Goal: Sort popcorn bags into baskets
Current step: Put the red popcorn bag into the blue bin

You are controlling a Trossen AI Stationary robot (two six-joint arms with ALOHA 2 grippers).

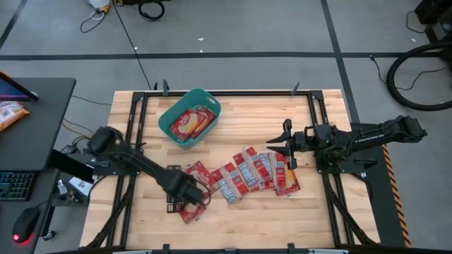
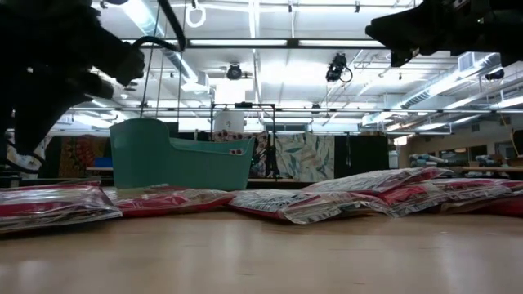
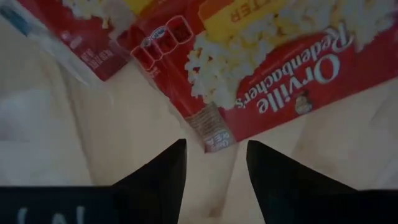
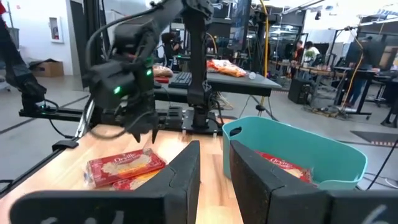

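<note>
Several red popcorn bags lie flat in an overlapping row across the middle of the table; they also show in the low view. The teal basket stands at the far left-centre with a few bags inside. My left gripper is open, low over the near-left end of the row. In the left wrist view the corner of one bag lies just ahead of the gap between its fingers; I cannot tell whether they touch it. My right gripper is open and empty, raised above the row's right end.
A second bag lies beside the one at my left gripper. A black desk with an orange snack bag, a keyboard and a mouse stands off the table's left side. Bare wood lies along the table's near edge.
</note>
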